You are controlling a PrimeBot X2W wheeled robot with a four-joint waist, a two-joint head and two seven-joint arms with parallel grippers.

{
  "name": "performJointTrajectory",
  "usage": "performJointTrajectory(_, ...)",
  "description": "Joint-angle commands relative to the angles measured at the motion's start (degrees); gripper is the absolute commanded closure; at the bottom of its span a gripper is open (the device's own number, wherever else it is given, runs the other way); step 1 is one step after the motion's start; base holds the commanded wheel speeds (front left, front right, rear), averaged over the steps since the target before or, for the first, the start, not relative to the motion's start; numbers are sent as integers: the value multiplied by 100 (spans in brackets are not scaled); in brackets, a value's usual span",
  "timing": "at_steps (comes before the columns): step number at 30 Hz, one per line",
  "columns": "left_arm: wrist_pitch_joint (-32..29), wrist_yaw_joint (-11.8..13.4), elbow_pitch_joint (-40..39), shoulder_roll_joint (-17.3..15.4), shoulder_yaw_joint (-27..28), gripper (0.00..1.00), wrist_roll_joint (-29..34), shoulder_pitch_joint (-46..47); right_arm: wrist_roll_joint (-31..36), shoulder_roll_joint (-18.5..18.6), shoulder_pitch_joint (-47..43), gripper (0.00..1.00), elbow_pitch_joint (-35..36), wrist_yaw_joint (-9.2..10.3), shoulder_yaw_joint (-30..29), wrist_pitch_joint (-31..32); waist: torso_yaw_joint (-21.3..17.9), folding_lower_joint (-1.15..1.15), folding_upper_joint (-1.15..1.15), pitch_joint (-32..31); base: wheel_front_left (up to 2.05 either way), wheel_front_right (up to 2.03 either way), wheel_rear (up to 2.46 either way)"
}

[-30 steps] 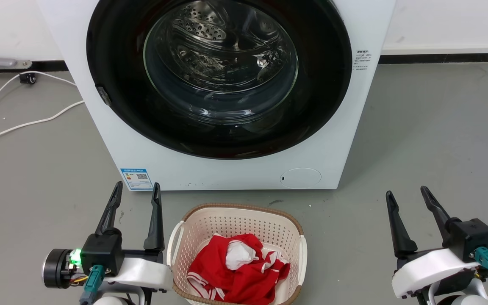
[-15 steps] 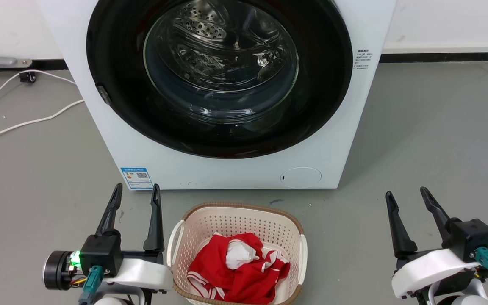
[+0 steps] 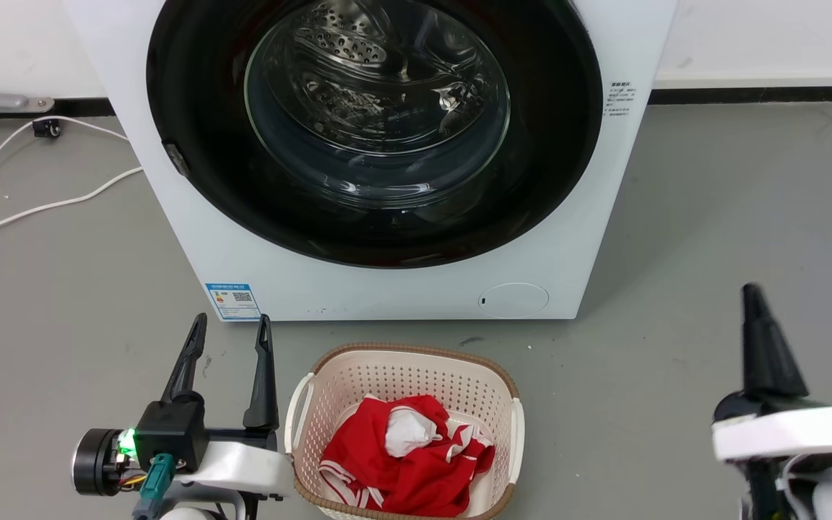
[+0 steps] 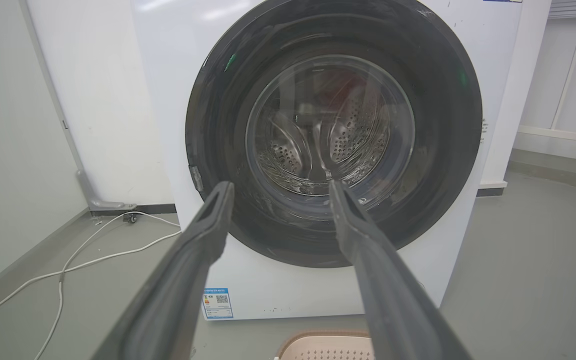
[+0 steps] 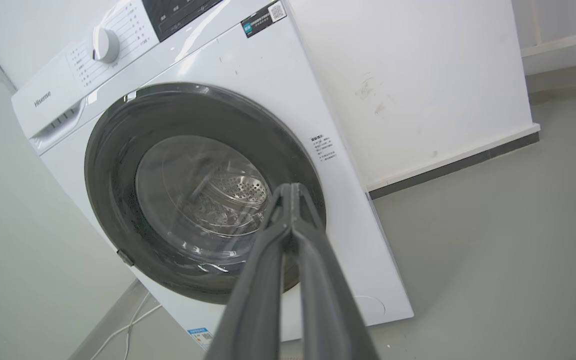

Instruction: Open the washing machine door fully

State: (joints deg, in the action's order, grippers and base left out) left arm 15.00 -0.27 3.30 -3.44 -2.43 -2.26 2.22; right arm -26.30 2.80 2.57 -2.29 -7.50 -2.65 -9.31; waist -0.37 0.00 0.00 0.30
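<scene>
two fingers (image 3: 264, 375) spread on left gripper (image 3: 233, 318); right gripper (image 5: 292, 190) fingers pressed together (probably to hook rim). large round glossy black washing machine door (image 3: 375, 123) shut on white machine (image 3: 387, 289), well ahead of both.

Grey floor (image 3: 712, 238) carries white washing machine (image 3: 387, 289), laundry basket (image 3: 409, 352), white cable (image 3: 40, 211).

One washer (image 3: 387, 292), one door (image 3: 376, 130), one basket (image 3: 416, 352) and one red cloth (image 3: 401, 473) are counted. Two grippers are seen: left gripper (image 3: 232, 321) and right gripper (image 3: 752, 297).
</scene>
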Motion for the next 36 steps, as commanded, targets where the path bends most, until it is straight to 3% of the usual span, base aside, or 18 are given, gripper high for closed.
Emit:
performJointTrajectory(1, 27, 1, -6, 1, 20, 0, 20, -16, -297, 14, 166, 100, -31, 2, -68, -118, 2, 0, 0, 11, 0, 0, 0)
performJointTrajectory(10, 22, 5, -63, 24, 54, 0, -23, 289, -3659, 13, 1409, 100, -532, 1, -662, -297, 23, 0, 0, 366, 0, 0, 0)
performJointTrajectory(15, 22, 41, -137, 35, 92, 0, -30, 542, -4579, 13, 2384, 100, -1023, 1, -1087, 229, 22, 0, 0, 724, 0, 0, 0)
performJointTrajectory(22, 22, -60, -241, 38, 90, 0, 26, 872, -4856, 319, 3925, 100, -2272, 1, -1249, 1134, 35, 0, 0, 1231, 0, 0, 0)
performJointTrajectory(28, 22, -137, -339, 40, -10, 0, 61, 1141, -4651, 690, 5201, 100, -3519, 1, -1157, 1878, 128, 0, 0, 1568, 0, 0, 0)
performJointTrajectory(36, 22, -170, -498, 48, -71, 0, 67, 1389, -4221, 923, 6539, 100, -4836, 1, -888, 2781, 279, 0, 0, 1896, 0, 0, 0)
